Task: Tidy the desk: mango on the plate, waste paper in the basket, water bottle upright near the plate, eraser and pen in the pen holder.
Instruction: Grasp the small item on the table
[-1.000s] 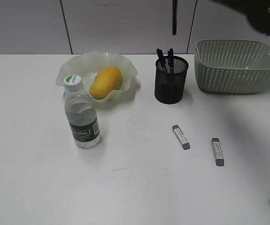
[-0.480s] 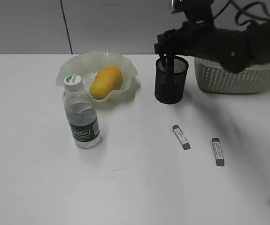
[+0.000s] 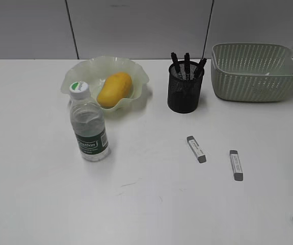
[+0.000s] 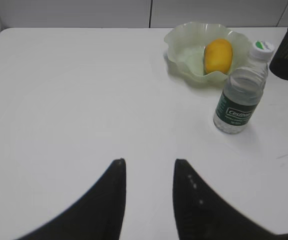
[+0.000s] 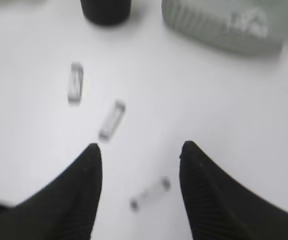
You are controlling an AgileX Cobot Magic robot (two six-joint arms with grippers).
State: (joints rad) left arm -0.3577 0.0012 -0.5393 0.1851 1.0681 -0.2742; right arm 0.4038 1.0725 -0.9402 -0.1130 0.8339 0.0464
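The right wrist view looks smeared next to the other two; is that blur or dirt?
Likely motion blur: in the right wrist view the three small grey erasers streak and the pale green woven basket is soft; the exterior and left wrist views are sharp, with soft shadows.

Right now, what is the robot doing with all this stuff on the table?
It is tidying the desk, and nothing is being held at this moment. The mango lies on the plate, the bottle stands upright beside it, and three pens stick out of the pen holder. Three erasers are not yet put away. The right gripper hangs open above them, and the left gripper is open over bare desk. The basket stands at the back right.
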